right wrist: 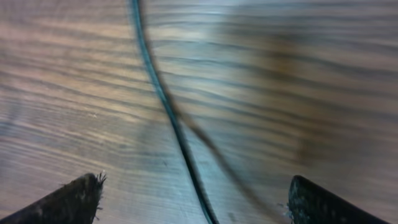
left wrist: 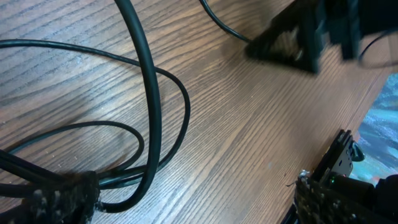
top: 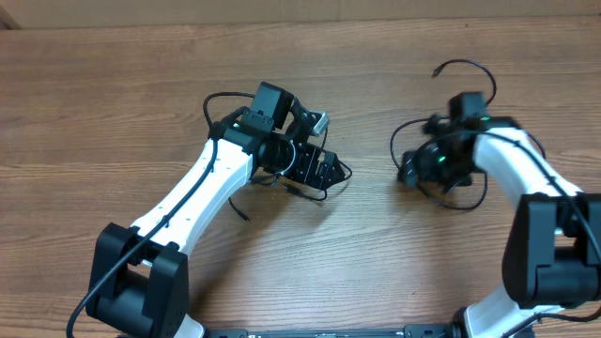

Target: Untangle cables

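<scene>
Where the cables are: the cables lie on the worktop in two groups. One group loops around your left arm's tip, left of the middle. The other group curls around your right arm's tip, on the right. From overhead there is bare wood between the two groups.
Left end effector: the left end effector has its fingers wide apart and holds nothing. Several loops run in toward its left finger. I cannot tell if they touch it.
Right end effector: the right end effector is also spread wide. One strand runs on the wood between its fingers, not pinched. This view is blurred.
Thicker cord: a thicker-looking cord crosses over the thin loops. I cannot tell whether it belongs to the arm, so you should leave it alone.
How the cables handle: I judge them light, soft and limp. They will probably sag and drag their neighbours when you lift, and a thin round cord can slip out of a loose pinch.
Where to take hold: choose a free, single run of cord away from the crossings, like the strand under your right arm. Close across it fully and pull slowly along the wood.
</scene>
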{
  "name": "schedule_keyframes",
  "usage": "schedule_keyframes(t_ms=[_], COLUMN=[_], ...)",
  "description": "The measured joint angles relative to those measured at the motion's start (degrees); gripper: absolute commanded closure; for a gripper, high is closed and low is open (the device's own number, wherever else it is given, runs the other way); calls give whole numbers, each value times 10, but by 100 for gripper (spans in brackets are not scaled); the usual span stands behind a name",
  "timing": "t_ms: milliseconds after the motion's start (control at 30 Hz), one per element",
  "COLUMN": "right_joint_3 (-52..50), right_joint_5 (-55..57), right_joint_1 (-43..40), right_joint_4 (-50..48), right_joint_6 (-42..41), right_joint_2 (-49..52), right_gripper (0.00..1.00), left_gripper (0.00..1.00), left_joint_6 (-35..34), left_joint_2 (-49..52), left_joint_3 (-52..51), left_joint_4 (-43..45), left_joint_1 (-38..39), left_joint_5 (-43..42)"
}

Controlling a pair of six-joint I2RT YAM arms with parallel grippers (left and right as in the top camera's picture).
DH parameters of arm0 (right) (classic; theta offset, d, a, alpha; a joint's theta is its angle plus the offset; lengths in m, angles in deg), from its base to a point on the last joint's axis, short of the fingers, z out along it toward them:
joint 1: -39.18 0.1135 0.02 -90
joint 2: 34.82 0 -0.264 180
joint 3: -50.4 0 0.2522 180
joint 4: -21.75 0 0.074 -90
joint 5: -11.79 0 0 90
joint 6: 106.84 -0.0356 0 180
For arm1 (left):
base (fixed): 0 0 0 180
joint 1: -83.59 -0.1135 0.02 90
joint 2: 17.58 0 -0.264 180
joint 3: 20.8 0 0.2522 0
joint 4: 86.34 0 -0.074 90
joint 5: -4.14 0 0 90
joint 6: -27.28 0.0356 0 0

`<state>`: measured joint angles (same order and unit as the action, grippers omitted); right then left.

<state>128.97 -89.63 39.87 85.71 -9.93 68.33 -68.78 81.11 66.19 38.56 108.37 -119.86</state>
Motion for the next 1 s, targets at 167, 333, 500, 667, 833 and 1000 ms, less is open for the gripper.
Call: schedule_keyframes(t_ms=[167,333,500,667,833,1000], right_joint_3=[-71,-63,85,343,537,589], right_joint_5=[85,101,83,101,122,134], right_joint_1=[49,47,47,39,-50,-206], right_joint_4=[-77,-27,129,199,257,264], right_joint_6=[13,-12,-22,-24,-36,-88], right_joint_2=[-11,-12,-12,-29,-69,-71], right_gripper=[96,96,96,96,96,96], left_gripper=[0,0,0,0,0,0], left_joint_6=[0,0,0,0,0,0], left_joint_2=[0,0,0,0,0,0], left_joint_3=[0,0,0,0,0,0], left_joint_4=[0,0,0,0,0,0], left_joint_1=[0,0,0,0,0,0], left_joint_5=[0,0,0,1,0,0])
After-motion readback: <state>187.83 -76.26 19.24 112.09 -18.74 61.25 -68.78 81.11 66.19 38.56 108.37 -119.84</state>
